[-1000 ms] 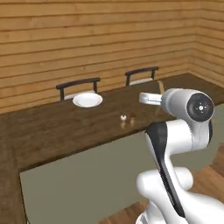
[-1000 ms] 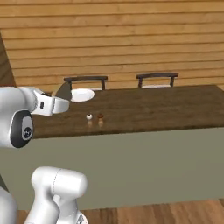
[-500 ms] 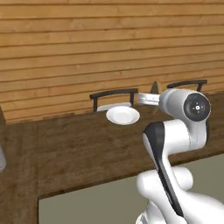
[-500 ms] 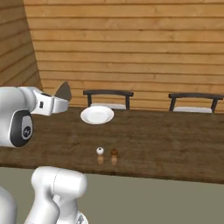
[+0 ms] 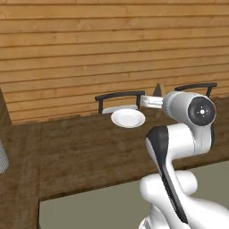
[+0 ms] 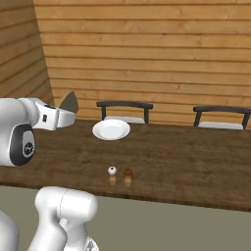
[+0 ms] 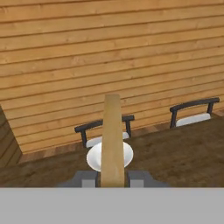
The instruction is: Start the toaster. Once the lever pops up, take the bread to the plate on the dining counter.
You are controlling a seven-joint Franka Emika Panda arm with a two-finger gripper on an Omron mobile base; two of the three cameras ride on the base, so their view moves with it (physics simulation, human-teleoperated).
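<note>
The desk (image 5: 89, 156), a long dark wood-grain top on a plain grey-green base, ran across both base views in front of a plank wall (image 6: 147, 59). Two dark chairs stood behind its far edge: one (image 6: 124, 109) directly behind the plate, the other (image 6: 221, 115) well apart to the right. The right base view showed both chairs whole, whereas in the left base view the arm (image 5: 179, 147) covered part of the second chair. The right base view alone presented two small round items near the front edge of the desk, one white (image 6: 112, 170) and one brown (image 6: 128, 172), just beside each other.

The plate (image 6: 111, 130) lay bare on the desk near its far edge, just in front of the first chair.

The pincer (image 7: 113, 178) was closed narrowly on the bread (image 7: 112, 140), which the hand view showed edge-on as a tall tan strip clamped between the two fingers, rising across the plate behind it. In the right base view the slice appeared as a dark wedge at the pincer's end, raised above the desk and left of the plate, short of it.
</note>
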